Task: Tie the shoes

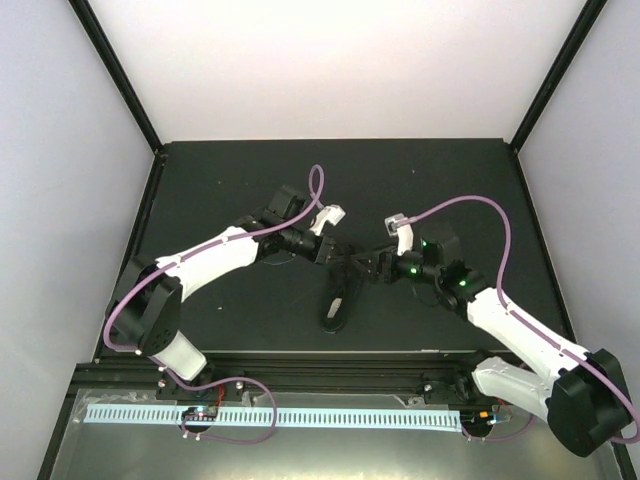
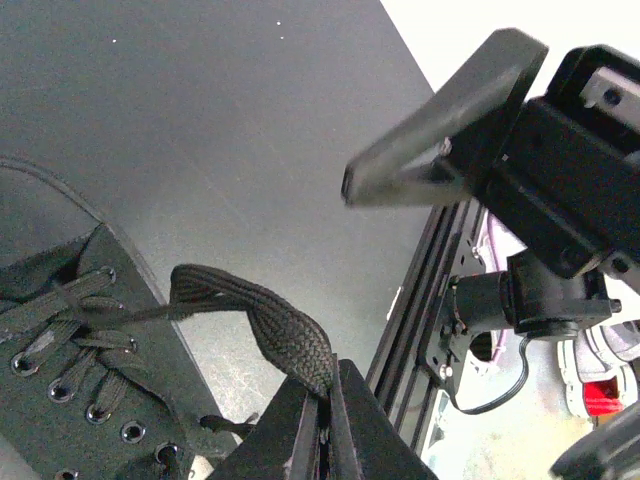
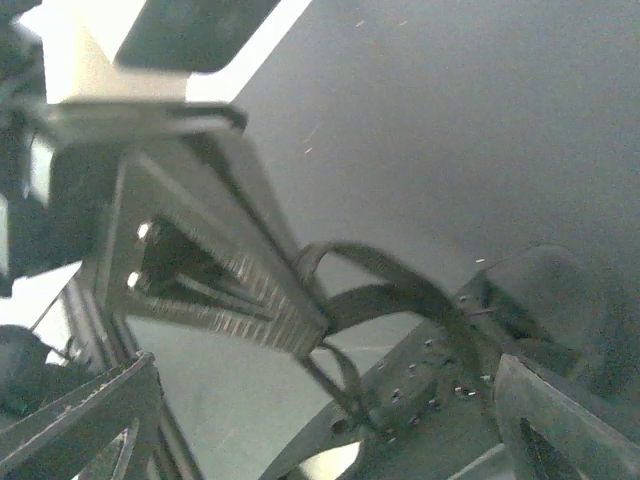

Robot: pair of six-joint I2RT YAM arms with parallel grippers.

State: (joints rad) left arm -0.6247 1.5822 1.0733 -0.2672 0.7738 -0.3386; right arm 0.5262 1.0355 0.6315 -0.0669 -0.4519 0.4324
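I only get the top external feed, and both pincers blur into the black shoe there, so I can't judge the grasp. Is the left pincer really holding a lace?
Observer: Yes. The left wrist view shows the left pincer shut on a flat black lace.
Operator: Is that lace pulled tight?
Observer: Not fully. It rises from the shoe, then bends down into the pincer, bowed rather than straight.
Operator: And the right pincer, has it got anything?
Observer: No. The right wrist view shows the right pincer open, its jaws wide apart and gripping nothing.
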